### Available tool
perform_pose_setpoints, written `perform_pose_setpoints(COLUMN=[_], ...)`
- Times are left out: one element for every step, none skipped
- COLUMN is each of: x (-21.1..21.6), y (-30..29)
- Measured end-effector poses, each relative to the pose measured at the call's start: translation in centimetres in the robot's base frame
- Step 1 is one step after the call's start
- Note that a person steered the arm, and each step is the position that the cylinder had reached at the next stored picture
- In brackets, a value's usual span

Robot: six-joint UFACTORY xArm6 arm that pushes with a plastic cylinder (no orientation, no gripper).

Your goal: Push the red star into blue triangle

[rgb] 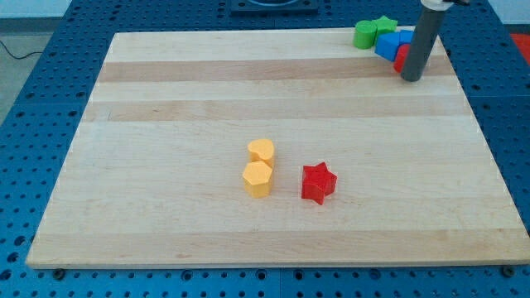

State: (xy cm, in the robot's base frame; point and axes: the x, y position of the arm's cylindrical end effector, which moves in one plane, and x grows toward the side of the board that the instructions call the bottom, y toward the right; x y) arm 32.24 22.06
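Nearest the view's bottom, a red star (318, 183) is found lying flat on the wooden board (166, 124), slightly right of centre. Just to its left a yellow hexagon (257, 178) is set, with a second yellow block (262, 151), of a rounded shape not clearly made out, touching it on the far side. These three are well apart from the far cluster. At the view's top right corner are grouped a green block (364, 35), a green star (385, 25), a blue triangle (387, 45) and a red block (401, 57), the last mostly hidden by the rod. My tip (411, 79) is placed on the board just beside the red block. No gripper is fitted, so no jaw state can be told.
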Motion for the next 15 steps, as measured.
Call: perform_pose_setpoints(x=[0.6,0.5,4.5,11.9,18.4,23.2,26.1,23.5,17.1,12.5,11.4,11.7,8.8,5.3,5.3], y=[-0.8,-0.9,-0.8,-0.9,-3.3,-7.6,-13.9,-17.8,-17.5,-15.7,-15.3,-15.3,-13.3,-9.6,-8.4])
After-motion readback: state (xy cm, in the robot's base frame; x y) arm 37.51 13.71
